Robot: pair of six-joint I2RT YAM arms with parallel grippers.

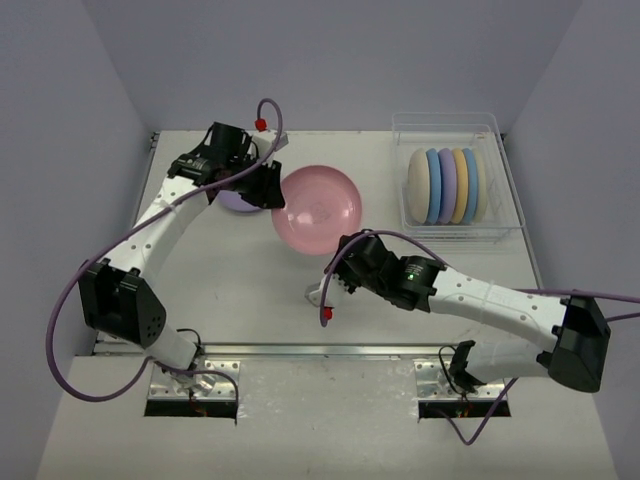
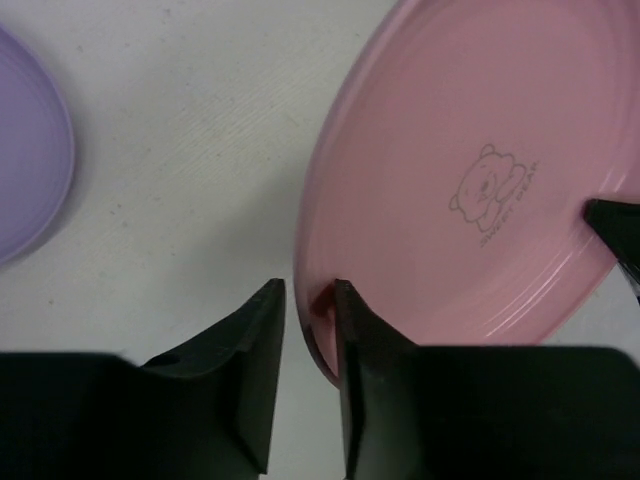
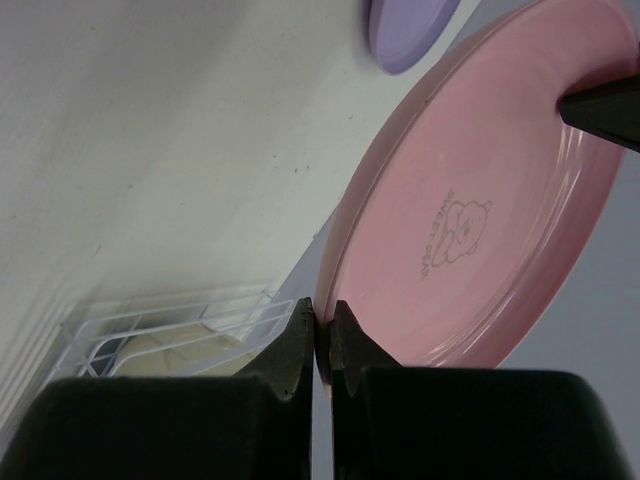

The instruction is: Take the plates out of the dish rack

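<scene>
Rim of the pink plate (image 3: 480, 200) is sitting pinched between the nearly closed fingers of the right hand (image 3: 320, 318), the dish rising tilted ahead of that hand. At the opposite edge the left hand (image 2: 309, 295) is straddling the rim with its fingers slightly parted, a gap showing on one side. Bare table (image 2: 200, 120) is lying open beside the left hand, reaching to one lavender plate (image 2: 30, 150) lying flat. Well apart, nearer the right hand, the dish rack (image 1: 505, 190) is holding at least five plates (image 1: 447, 185) standing on edge.
</scene>
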